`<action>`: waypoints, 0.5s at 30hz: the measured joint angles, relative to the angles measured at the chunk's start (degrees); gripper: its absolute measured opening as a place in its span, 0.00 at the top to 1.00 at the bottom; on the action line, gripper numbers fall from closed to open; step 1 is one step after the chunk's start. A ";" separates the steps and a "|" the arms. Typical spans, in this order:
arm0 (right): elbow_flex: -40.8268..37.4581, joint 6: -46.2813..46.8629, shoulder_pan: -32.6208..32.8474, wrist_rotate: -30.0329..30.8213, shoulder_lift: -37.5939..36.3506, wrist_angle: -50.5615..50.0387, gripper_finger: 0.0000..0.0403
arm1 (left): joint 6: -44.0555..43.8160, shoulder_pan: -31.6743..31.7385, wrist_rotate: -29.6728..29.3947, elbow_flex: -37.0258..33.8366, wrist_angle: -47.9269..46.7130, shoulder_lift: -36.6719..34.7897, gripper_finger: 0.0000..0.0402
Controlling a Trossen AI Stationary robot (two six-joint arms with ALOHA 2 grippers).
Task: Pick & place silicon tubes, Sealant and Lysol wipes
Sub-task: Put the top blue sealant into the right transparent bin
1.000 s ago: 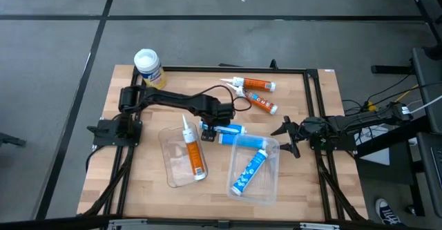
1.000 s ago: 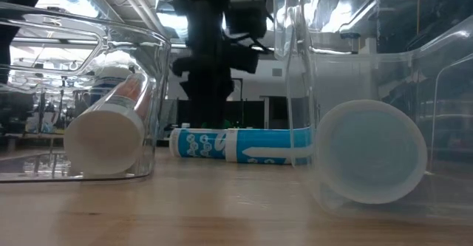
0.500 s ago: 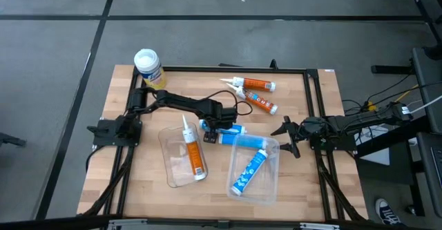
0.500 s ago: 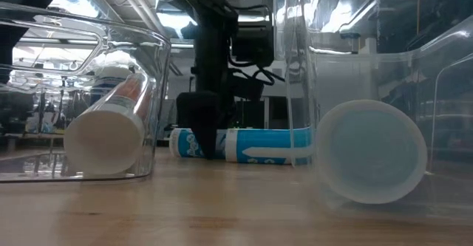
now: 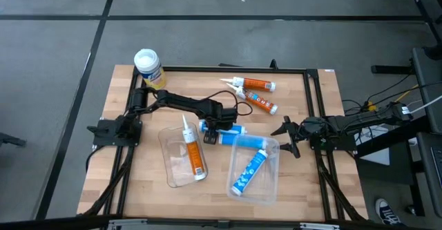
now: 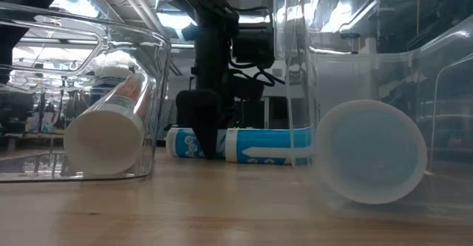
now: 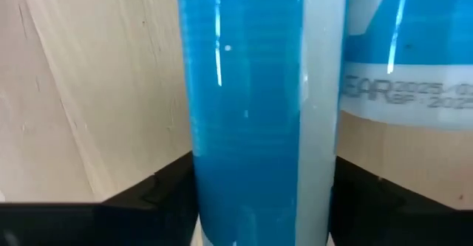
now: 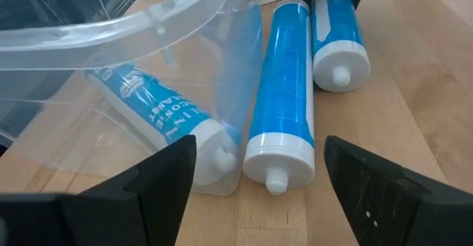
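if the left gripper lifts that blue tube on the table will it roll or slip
The blue tube lies on its side on the bare wooden table; being round, it would probably roll if nudged. Its shell looks glossy and stiff, so it may slip. The left gripper straddles it near one end, so it might tilt.

Left arm reaches from its base at the table's left edge toward the centre, elbow bent, wrist pitched down. Left gripper (image 5: 212, 135) sits low at the table surface; in the low view (image 6: 199, 131) its dark fingers stand down to the wood, one on each side of a tube. Right arm is parked at the table's right edge, lying low and pointing inward. Right gripper (image 5: 287, 135) has fingers (image 8: 137, 183) spread wide, gripping nothing.
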 joint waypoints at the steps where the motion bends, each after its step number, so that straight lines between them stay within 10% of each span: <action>1: 0.00 0.00 -0.02 0.00 -0.02 0.00 0.26 | -0.01 0.00 0.19 -0.02 0.02 0.02 0.48; 15: 0.00 0.00 0.00 0.00 -0.01 0.00 0.26 | -3.02 1.22 0.81 -0.10 0.95 -0.43 0.48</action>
